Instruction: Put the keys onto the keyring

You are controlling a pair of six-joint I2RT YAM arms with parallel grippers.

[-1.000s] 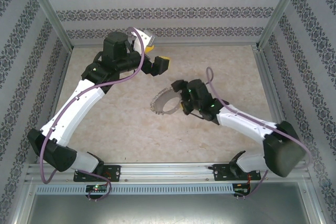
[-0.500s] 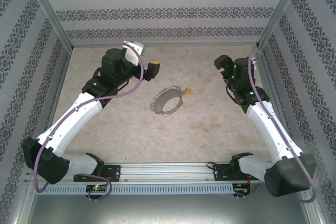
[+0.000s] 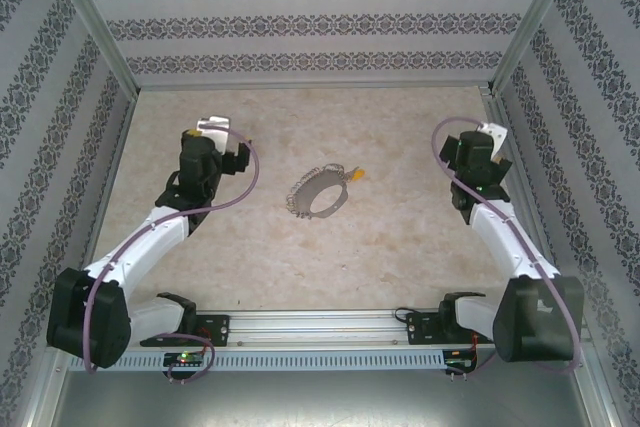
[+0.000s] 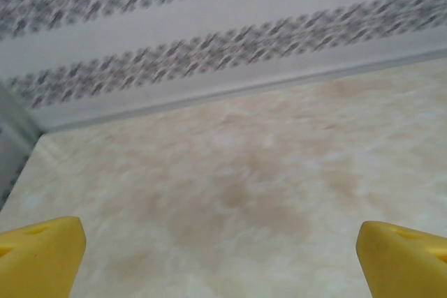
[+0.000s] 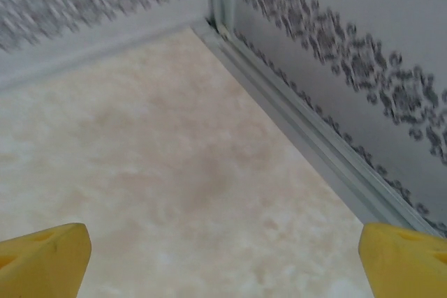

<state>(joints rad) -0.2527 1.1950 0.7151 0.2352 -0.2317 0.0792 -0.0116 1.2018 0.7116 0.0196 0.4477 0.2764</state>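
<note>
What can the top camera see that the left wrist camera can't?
Top view: the big spiky silvery metal keyring lying flat mid-table, the tiny gold-headed key beside its far-right edge, the white left arm and right arm.
Left wrist view: the left gripper up close, yellow fingertips wide apart, nothing between them.
Both: the beige marbled table and the patterned striped wall.

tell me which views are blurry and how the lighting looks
Top external: sharp, with soft even light, no glare and no hard shadows around the keyring or key. Left wrist: the wallpaper pattern is smeared and blurred, and the table looks soft. Right wrist: the side wall pattern is mildly blurred, evenly lit, no glare.
</note>
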